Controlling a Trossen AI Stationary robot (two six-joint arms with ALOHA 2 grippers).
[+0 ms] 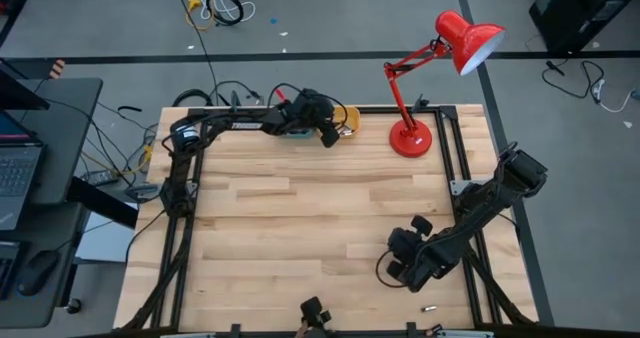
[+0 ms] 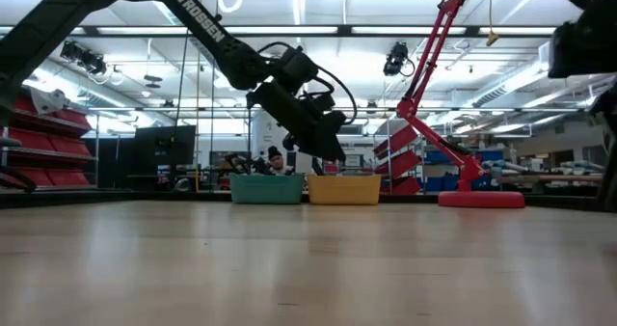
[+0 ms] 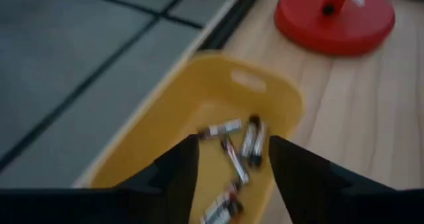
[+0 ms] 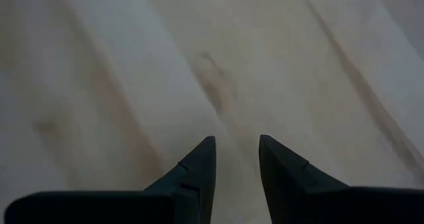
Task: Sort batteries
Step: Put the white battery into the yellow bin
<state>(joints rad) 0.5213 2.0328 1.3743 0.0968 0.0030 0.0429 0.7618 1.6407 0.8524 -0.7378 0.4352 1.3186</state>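
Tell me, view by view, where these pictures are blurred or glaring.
Left wrist view: batteries in the yellow bin are smeared by blur. Right wrist view: the table grain is soft. Low view: ceiling lights glare. High view: evenly lit, the red lamp crisp.

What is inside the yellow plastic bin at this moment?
Several small silvery batteries with dark ends lie loose in the yellow plastic bin. The left end effector, open above it, covers the bin's near part.

From my remote station I log one legible marking only: "TROSSEN" in white capitals along the dark link of the left arm (image 2: 198,22) in the low view; nothing else reads clearly to me.
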